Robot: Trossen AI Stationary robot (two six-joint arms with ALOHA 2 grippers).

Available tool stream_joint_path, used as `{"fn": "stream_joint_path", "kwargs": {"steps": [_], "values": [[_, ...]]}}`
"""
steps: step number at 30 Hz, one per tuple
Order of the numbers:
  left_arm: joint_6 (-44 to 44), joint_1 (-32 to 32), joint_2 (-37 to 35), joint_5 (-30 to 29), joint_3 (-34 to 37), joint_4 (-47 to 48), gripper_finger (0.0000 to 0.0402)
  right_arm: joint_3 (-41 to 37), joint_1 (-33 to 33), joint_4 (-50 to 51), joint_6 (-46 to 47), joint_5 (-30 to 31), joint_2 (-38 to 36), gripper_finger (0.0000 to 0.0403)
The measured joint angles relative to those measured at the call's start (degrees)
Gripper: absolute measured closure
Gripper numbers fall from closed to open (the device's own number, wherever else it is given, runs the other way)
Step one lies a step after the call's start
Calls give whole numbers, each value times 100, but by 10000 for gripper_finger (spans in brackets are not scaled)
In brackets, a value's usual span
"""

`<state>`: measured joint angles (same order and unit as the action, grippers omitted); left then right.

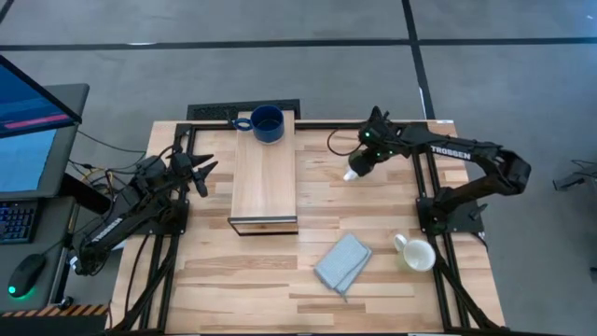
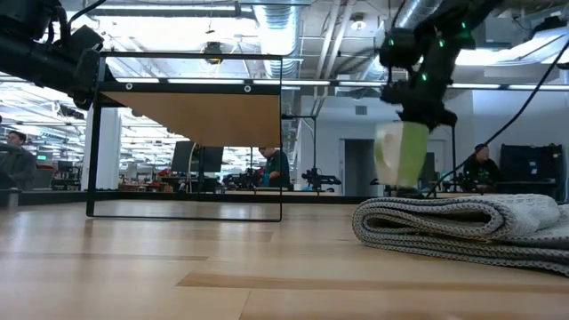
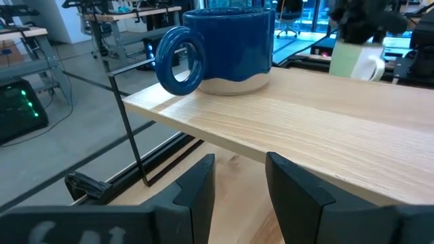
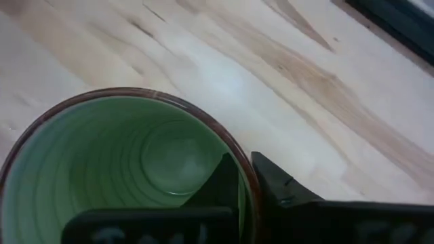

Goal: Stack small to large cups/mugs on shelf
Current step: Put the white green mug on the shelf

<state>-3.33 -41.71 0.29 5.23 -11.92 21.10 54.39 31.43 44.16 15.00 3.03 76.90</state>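
While pinching the green mug's (image 4: 129,173) rim, one finger inside and one outside, right gripper (image 1: 358,166) right of the shelf (image 1: 265,182), mug seemingly just off the table (image 1: 373,280). Blue mug (image 1: 265,122) on shelf's far end. White mug (image 1: 415,253) upright, right of shelf. Left gripper (image 1: 201,170) left of shelf, fingers parted, empty.

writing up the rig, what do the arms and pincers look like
Both arms are dark, jointed and slim. The right arm carries white TROSSEN lettering and green lights near its wrist. The left pincer has two flat, dark, angular fingers. Black cables trail by each arm's base.
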Motion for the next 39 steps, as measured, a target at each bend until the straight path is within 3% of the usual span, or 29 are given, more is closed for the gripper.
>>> {"fn": "stream_joint_path", "kwargs": {"steps": [8, 14, 25, 31, 39], "values": [[6, 2, 1, -2, 0, 2, 278, 1268, -523, 728, 332, -13, 0, 373], [103, 1, -1, -7, 0, 2, 278, 1746, -942, 1002, 1109, -11, -7, 373], [103, 2, -2, -9, 0, 4, 278, 1830, -2407, 1365, 2650, 8, 13, 373], [130, 1, -1, 54, 0, 24, 278, 1834, -3140, 1393, 3408, 337, 144, 373], [246, 4, 6, 102, 0, 24, 278, 1843, -3823, 1063, 3969, 300, 874, 373]]}}
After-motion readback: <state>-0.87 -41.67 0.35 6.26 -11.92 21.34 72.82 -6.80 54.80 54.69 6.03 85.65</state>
